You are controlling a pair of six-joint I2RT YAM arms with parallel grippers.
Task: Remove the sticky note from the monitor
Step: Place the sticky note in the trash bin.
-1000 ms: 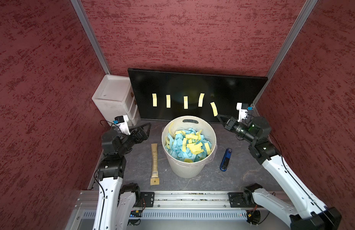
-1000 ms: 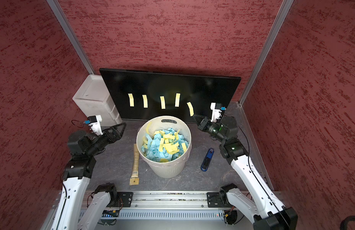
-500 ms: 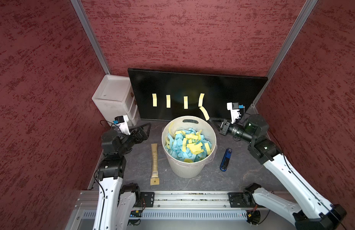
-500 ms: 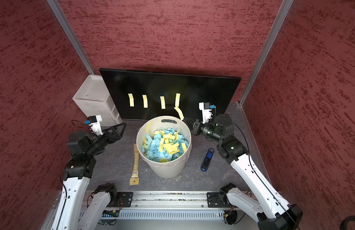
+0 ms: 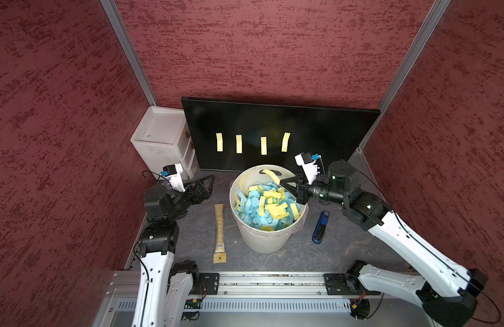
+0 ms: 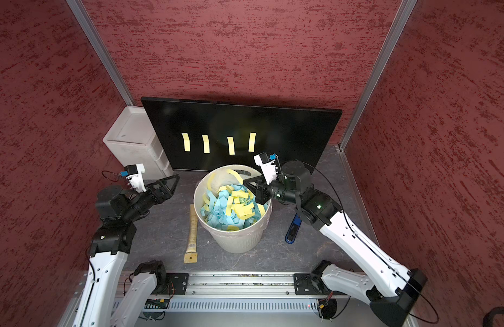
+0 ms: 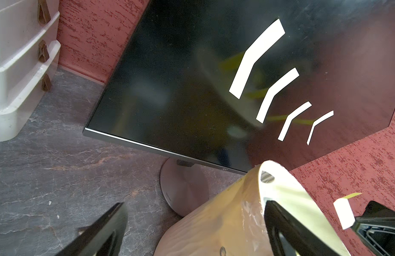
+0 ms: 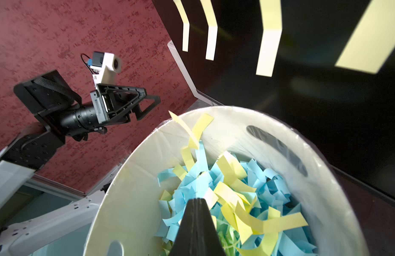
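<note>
In both top views the right gripper [image 5: 282, 184] hangs over the far rim of the round cream bin [image 5: 262, 240], jaws together on a curled yellow sticky note [image 5: 269, 173]. Four flat strips [image 5: 238, 143] cling to the glossy monitor [image 5: 315, 127], which stands against the far wall. The left gripper [image 5: 210, 182], jaws apart, has bare marbled tabletop [image 5: 194, 226] around it. Only the left wrist view shows the monitor's round metal foot [image 7: 185, 188]. The right wrist view shows crumpled blue and yellow paper [image 8: 236, 188] in the bin.

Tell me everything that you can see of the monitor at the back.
The monitor is a wide, thin black panel with a glossy dark face. It stands upright on a round silvery base at the back of the table. Four yellow sticky notes stick in a row on its lower middle.
</note>
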